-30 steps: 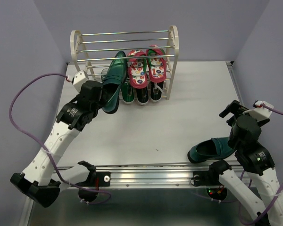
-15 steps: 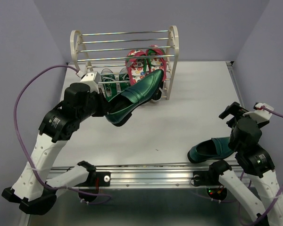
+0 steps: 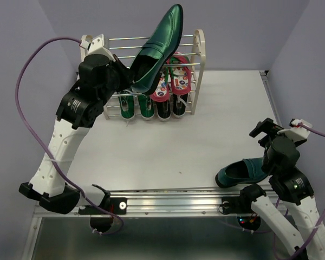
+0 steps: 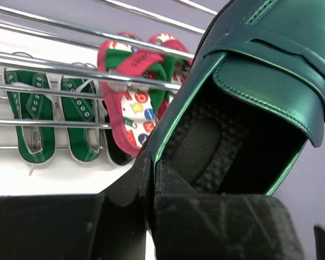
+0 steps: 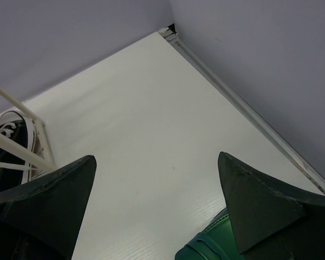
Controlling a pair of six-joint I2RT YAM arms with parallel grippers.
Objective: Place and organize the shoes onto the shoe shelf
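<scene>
while its heel is clamped in the nearly closed left gripper (image 3: 131, 81), one teal loafer (image 3: 161, 43) is held aloft, toe up, in front of the top bars of the shoe shelf (image 3: 198, 46). the other loafer (image 3: 239, 172) is seen lying on the tabletop (image 3: 206, 130) near the right gripper (image 3: 268, 132), which is spread wide and empty.

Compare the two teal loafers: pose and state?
The held loafer is airborne, pinched at its rim by the left end effector; the loose loafer rests on the table, ungripped. The held loafer tilts toe-up over the shoe shelf; the loose loafer lies flat near the table's front edge. Both are glossy dark teal.
</scene>
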